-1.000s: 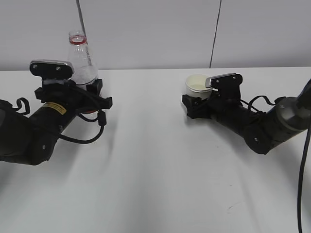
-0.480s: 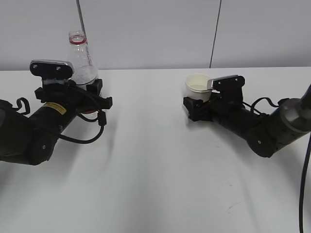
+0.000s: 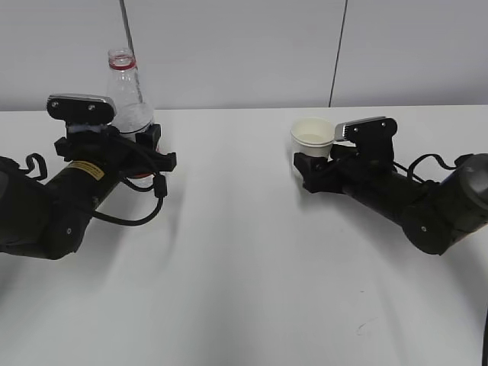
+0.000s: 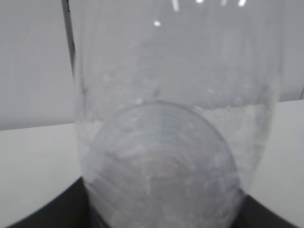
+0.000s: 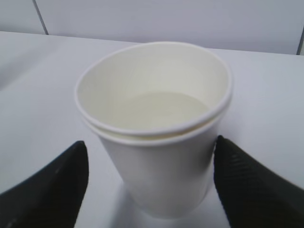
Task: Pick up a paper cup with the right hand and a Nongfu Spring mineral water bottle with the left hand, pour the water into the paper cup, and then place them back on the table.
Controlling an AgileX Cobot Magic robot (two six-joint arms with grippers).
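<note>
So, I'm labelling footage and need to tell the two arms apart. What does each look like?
Both are black, rounded arms with a silver-grey block at the wrist. The left arm carries a yellow label sticker and black cable loops beside it. The right arm has no sticker, only a thin black cable looping along its top. The right gripper has black, finely textured fingers.

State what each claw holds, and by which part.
The left claw grips the bottle by its lower body. The right claw is open, its fingers apart from the cup: it holds nothing.
</note>
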